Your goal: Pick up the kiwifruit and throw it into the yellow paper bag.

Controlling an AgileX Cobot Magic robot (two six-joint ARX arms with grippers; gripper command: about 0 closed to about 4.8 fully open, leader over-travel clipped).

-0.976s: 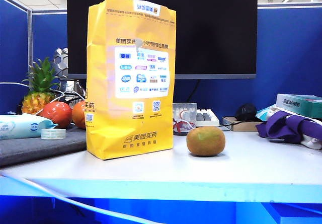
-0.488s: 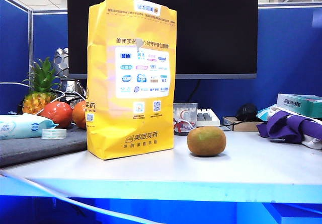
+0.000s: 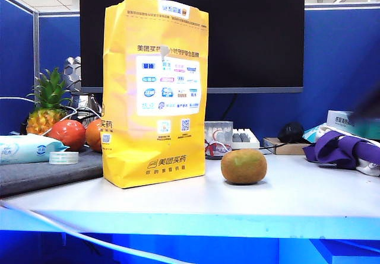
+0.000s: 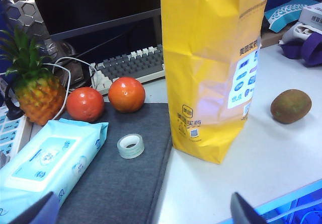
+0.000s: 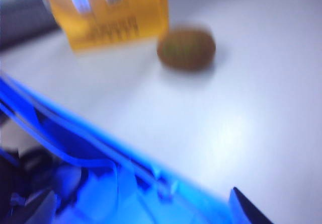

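Here your right claw (image 5: 151, 211) hangs released near the kiwifruit (image 3: 243, 167), which rests on the tabletop (image 3: 285, 199) beside the upright yellow paper bag (image 3: 155, 92); your left claw (image 4: 146, 211), also released, waits apart.

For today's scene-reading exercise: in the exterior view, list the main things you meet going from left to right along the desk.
Wet wipes pack → tape roll → yellow paper bag → kiwifruit → purple cloth. The fruit behind the bag's left edge overlaps, so it is left out. Only the right gripper shows in this view.
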